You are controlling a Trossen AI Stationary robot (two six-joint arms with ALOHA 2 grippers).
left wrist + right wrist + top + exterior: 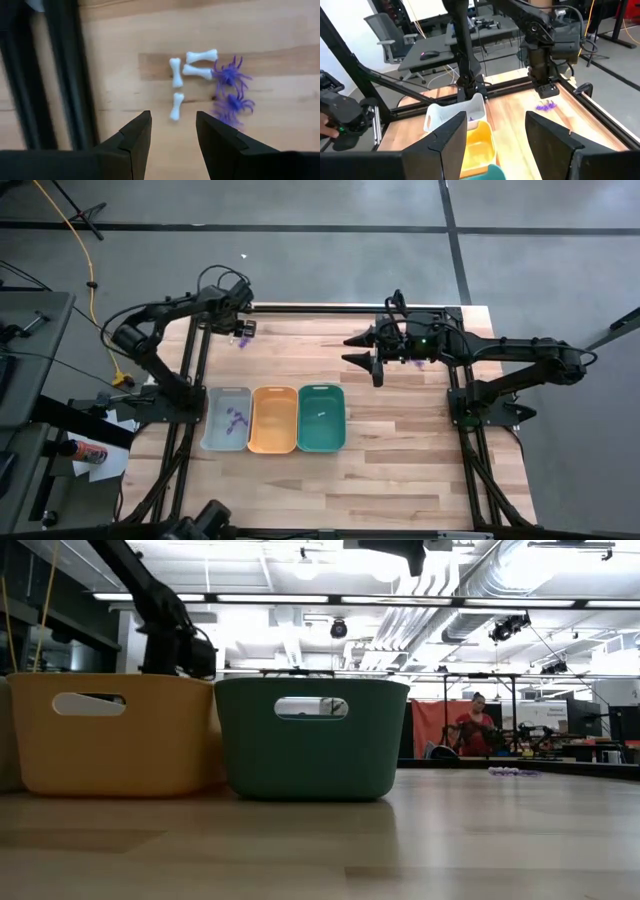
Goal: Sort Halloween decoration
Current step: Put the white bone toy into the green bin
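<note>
The sorting looks only partly done. In the high view the grey tray (pixel 226 419) holds a few purple spiders (pixel 235 419), the teal tray (pixel 321 418) holds one small white piece (pixel 322 414), and the orange tray (pixel 273 420) between them looks bare — as far as that view can tell.

More is left than is put away. Beyond the grey tray, near the table's (pixel 400 480) far edge, a small cluster waits under the left gripper (pixel 172 131): four white bones (pixel 187 75) and two purple spiders (pixel 230 87) just beside them, some pieces touching. A second small purple group (pixel 418 361) lies beyond the teal tray, by the right arm; what it contains cannot be made out.

The left gripper hangs over the cluster with its fingers well apart and nothing between them; the nearest bone (pixel 176 105) lies just ahead of the gap, so a pick of that piece seems the likely next step — a judgement only. The right gripper (pixel 495 145) hovers above the table beyond the teal tray, fingers likewise spread and holding nothing.

No brand, label or readable writing shows on the trays, the pieces or the arms in any view.
</note>
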